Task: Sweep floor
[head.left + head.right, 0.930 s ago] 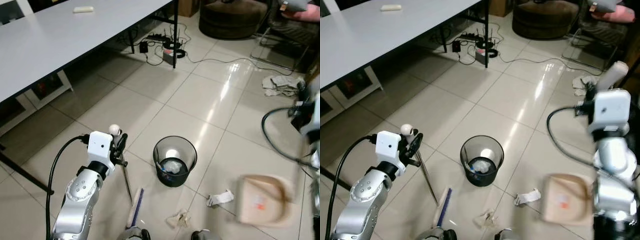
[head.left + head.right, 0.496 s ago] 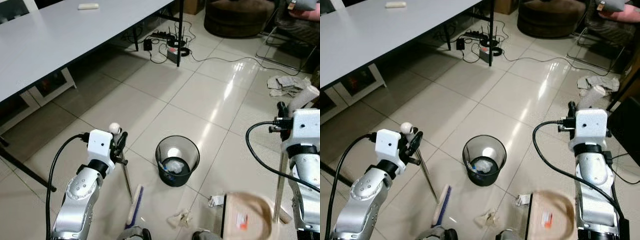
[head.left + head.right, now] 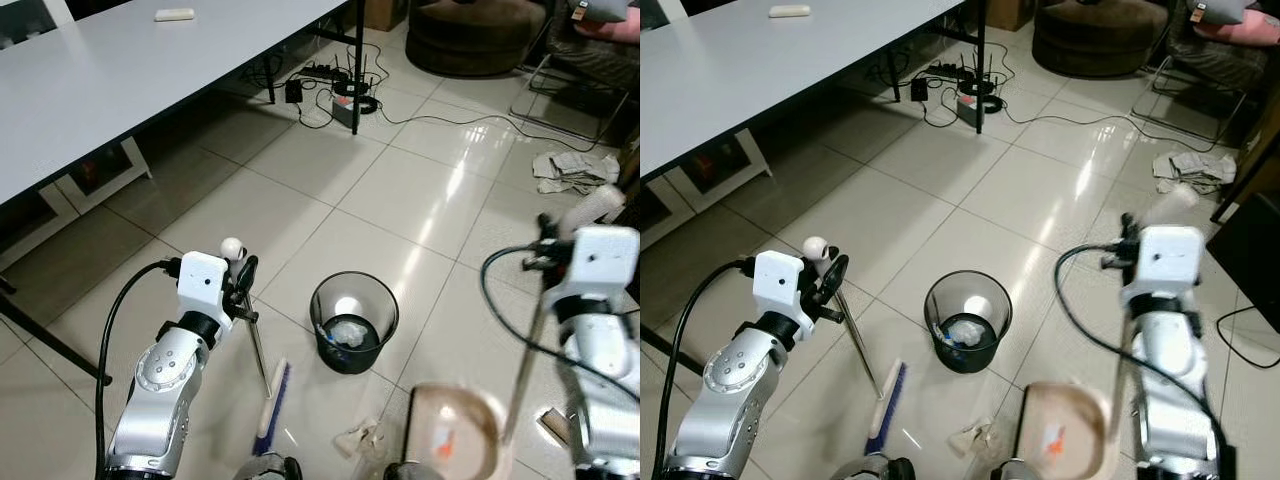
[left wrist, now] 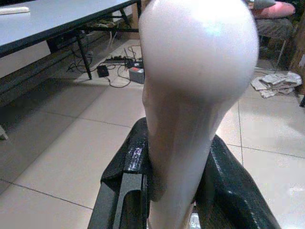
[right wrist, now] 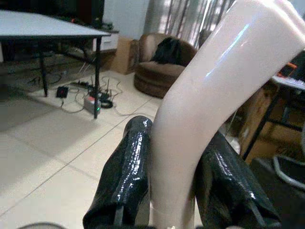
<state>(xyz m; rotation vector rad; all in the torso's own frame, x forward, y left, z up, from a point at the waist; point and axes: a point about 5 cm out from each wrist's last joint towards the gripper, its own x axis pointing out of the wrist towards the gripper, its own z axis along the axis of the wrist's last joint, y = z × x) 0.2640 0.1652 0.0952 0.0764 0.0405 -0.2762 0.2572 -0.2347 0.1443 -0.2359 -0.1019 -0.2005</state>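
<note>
Left gripper (image 3: pixel 240 283) pinching the broom (image 3: pixel 271 408) high on its handle, just under the white knob — brush head resting on the tile left of the black bin (image 3: pixel 353 322). Right gripper (image 3: pixel 1133 235) clamping the dustpan (image 3: pixel 1064 436) by its cream handle top. Crumpled scraps (image 3: pixel 358 439) lying beside the pan. Both tools probably light, stiff, glossy — gripping high, risking slip

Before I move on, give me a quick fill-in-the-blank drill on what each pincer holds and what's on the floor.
1. The left pincer is shut on the handle of the ____.
2. The right pincer grips the long handle of the ____.
3. The black bin stands on the floor ____ the two arms.
4. The crumpled scrap lies between the broom head and the ____.

Missing words: broom; dustpan; between; dustpan
</note>
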